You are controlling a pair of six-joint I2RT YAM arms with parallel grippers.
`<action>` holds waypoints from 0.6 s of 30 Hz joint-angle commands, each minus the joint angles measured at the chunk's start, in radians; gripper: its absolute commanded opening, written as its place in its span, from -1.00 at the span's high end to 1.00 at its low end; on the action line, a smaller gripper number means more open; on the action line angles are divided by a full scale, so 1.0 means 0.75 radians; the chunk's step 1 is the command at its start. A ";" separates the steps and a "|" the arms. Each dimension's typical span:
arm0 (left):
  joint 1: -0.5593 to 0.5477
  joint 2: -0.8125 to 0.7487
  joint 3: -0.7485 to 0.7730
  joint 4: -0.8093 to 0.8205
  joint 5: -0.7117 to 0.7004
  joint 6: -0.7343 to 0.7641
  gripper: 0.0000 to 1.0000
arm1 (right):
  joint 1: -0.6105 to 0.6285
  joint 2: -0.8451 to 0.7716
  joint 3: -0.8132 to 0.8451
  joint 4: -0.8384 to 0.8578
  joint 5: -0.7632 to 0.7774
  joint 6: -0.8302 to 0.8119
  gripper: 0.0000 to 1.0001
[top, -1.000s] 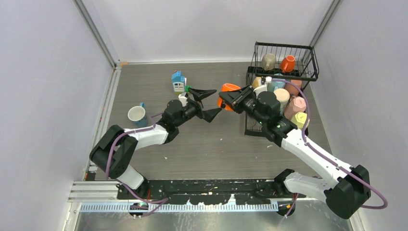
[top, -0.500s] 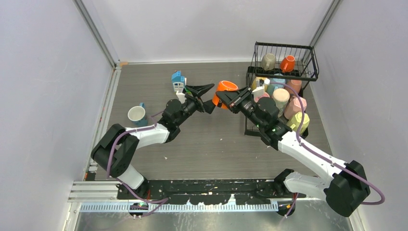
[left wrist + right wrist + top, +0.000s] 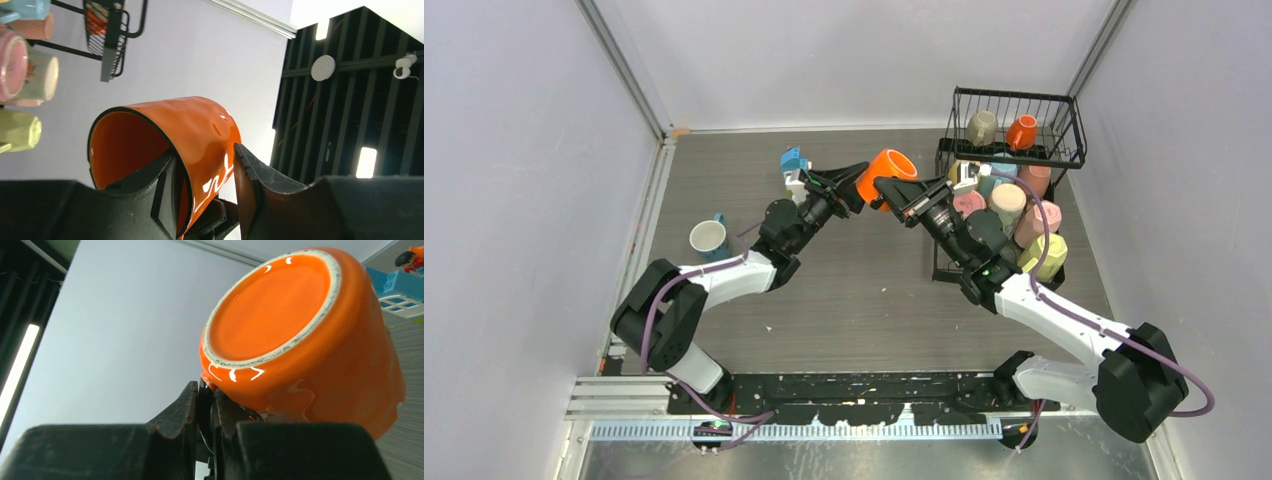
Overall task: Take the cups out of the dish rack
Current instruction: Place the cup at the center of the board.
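— Top external first: the orange mug (image 3: 886, 168) is up in the air over the table (image 3: 854, 300), left of the dish rack (image 3: 1070, 128), tipped on its side with both arms at it. The left gripper (image 3: 852, 186) comes at it from the left and the right gripper (image 3: 894, 190) from the rack side. Anyone got a read on the fingers?

— Yep. On the left wrist cam one finger (image 3: 150, 195) is inside the mouth and the other (image 3: 260, 190) is outside beside the glossy wall. They straddle the rim and are still closing on it. On the right wrist cam the mug's base faces the lens. The two fingers (image 3: 180, 410) are nearly together, pinched on a thin bit at the mug's side near the base. Can't tell if that's the handle.

— And the other cups (image 3: 1042, 218)?

— The upper shelf has a grey-beige mug (image 3: 982, 127) and a small orange mug (image 3: 1022, 131). The lower part is packed: a pink mug (image 3: 969, 203), a cream mug (image 3: 1008, 200), a yellow mug (image 3: 1044, 255), plus a few I can't make out. A white mug (image 3: 708, 238) with a blue handle sits upright on the table at far left, well apart from the rack. The toy block house (image 3: 795, 165) is just behind the left gripper.
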 commanded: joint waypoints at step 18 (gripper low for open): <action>-0.024 -0.150 0.216 0.183 -0.084 -0.045 1.00 | 0.010 0.032 0.017 0.283 -0.039 0.106 0.86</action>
